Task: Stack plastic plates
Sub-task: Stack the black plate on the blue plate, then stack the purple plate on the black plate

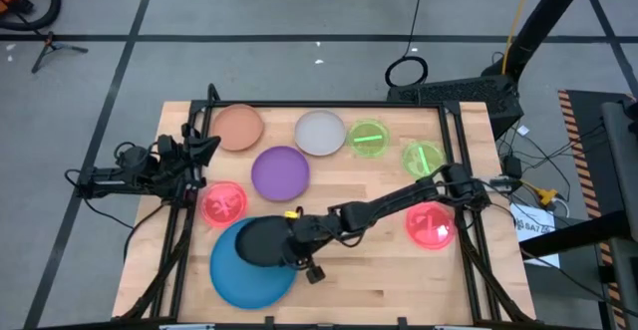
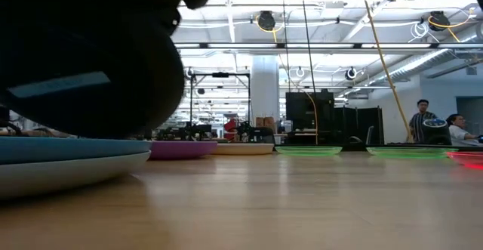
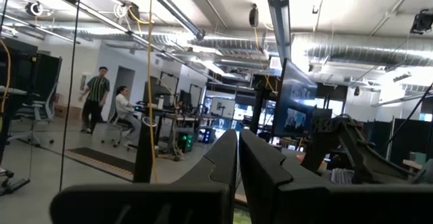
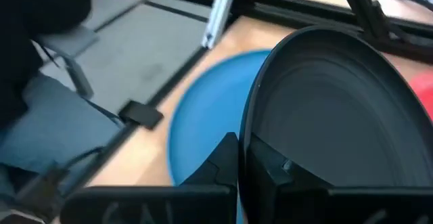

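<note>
My right gripper reaches across from the table's right and is shut on the black plate. That plate hovers over the large blue plate near the near edge. In the low view the blue plate lies on a pale grey plate. Flat on the table are the purple plate, orange-brown plate, whitish plate, two neon green plates and two pink plates. My left gripper is shut, waiting at the left edge. My right gripper pinches the black plate's rim on the side facing the table's right, one finger on each face. The fingers come roughly level from the right. The plate is lifted clear and tilted, just above the blue plate.
Dark frame bars run along the table's left and right edges. Bare wood lies right of the blue plate, along the near edge. People are in the room far behind the table.
</note>
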